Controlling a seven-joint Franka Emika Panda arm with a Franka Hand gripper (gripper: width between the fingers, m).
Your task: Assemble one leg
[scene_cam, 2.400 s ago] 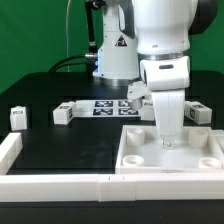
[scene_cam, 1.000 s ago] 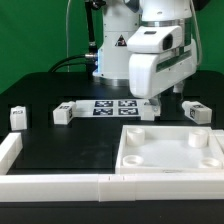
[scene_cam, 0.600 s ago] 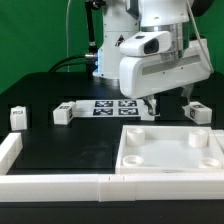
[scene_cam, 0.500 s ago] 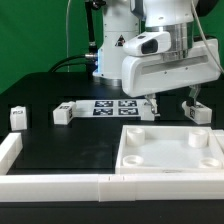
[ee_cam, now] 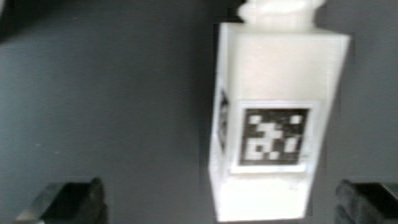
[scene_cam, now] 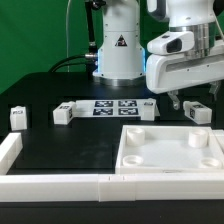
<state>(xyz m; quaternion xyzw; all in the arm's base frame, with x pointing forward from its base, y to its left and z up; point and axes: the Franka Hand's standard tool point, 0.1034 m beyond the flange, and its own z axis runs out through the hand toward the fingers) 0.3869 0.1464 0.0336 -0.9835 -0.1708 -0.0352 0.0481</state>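
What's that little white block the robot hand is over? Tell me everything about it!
The leg is a long white block, plastic by its look, with a small peg at one end and a black-and-white tag on its top face. It lies flat on the black table. The gripper hovers over it, jaws open on either side, not touching it.

No words, brands or numbers I can read anywhere. Black triangle sign (scene_cam: 118, 42) on the arm base (scene_cam: 120, 60), its inner symbol too small to tell. Black-and-white square tag (ee_cam: 270, 135) on the leg (ee_cam: 276, 60) in the wrist view: pattern only, no digits. Similar tags on the marker board (scene_cam: 112, 106) and the far-left leg (scene_cam: 17, 117), blurred.
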